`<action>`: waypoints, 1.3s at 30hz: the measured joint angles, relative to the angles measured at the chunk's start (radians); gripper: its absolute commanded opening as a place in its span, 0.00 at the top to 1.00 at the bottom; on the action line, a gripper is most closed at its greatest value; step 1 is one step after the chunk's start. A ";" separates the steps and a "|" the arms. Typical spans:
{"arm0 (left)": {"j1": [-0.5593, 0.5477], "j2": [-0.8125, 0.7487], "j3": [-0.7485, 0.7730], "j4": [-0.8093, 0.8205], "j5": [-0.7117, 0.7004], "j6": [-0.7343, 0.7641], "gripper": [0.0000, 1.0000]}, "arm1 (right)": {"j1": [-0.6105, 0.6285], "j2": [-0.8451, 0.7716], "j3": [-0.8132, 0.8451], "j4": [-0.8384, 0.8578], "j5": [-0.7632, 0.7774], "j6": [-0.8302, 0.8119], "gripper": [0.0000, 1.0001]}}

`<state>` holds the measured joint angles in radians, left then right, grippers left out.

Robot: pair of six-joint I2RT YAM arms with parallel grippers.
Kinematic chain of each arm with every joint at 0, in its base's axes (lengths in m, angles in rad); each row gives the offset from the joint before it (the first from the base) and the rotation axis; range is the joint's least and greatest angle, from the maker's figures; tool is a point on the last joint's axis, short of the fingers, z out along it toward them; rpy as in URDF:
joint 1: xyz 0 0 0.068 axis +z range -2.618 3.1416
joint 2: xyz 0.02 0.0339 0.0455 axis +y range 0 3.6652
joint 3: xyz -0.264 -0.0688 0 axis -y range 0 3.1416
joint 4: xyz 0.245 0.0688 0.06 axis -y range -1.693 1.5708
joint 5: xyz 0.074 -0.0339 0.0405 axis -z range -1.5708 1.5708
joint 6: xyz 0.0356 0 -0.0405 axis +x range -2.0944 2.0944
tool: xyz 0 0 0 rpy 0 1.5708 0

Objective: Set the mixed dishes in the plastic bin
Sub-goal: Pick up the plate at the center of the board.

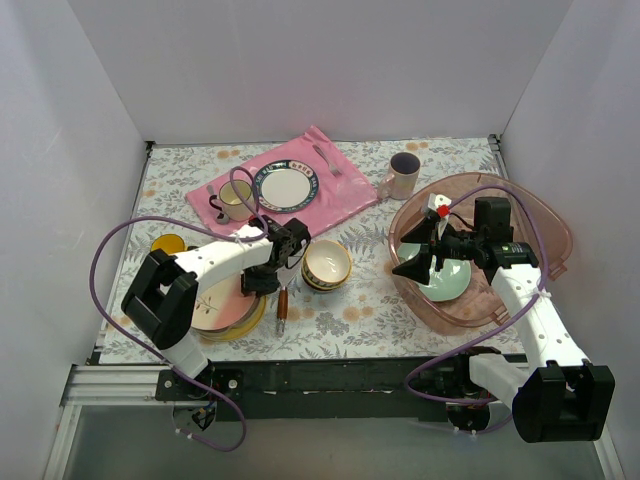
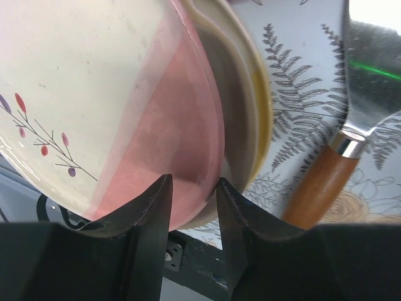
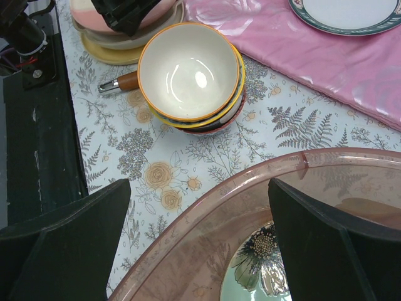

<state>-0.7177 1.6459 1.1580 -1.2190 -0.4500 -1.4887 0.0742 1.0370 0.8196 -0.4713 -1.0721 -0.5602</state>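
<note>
Grip time: left fingers [image 2: 147, 213] are still part open around the rim of the cream-and-pink plate [image 2: 94, 75] atop the stack at the table's [image 1: 380, 320] left front, so close them, lift it level, clear of the spatula [image 2: 341, 144], then across to the plastic bin [image 1: 540, 215], where the right fingers [image 3: 75, 219] hang wide open.

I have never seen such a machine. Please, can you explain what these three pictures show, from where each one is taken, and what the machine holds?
These are two robot arms bolted to the near edge of a table. Each ends in a two-finger gripper. One picture looks down from above; the other two come from a camera on each wrist. On the table are stacked bowls, a pink mat and a wooden-handled spatula. The left gripper is part open at the rim of a cream and pink plate, not yet holding it. The right gripper is open and empty above the plastic bin, where a mint-green plate lies.
</note>
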 measured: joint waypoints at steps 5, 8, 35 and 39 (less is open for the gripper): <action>-0.003 0.003 -0.037 -0.006 -0.031 0.010 0.62 | 0.000 0.000 0.000 0.000 0.000 -0.003 0.01; -0.007 0.010 -0.048 -0.008 -0.044 0.011 0.61 | 0.000 0.000 0.000 0.000 0.000 -0.005 0.01; -0.065 0.048 -0.083 -0.046 -0.261 -0.006 0.89 | 0.000 0.000 0.000 -0.001 0.000 -0.017 0.01; -0.070 0.049 -0.082 -0.069 -0.273 -0.018 0.94 | 0.000 0.000 0.000 -0.001 0.000 -0.017 0.01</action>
<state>-0.7879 1.6951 1.0760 -1.2884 -0.7231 -1.5063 0.0742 1.0370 0.8196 -0.4725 -1.0721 -0.5770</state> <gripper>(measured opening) 0.174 0.985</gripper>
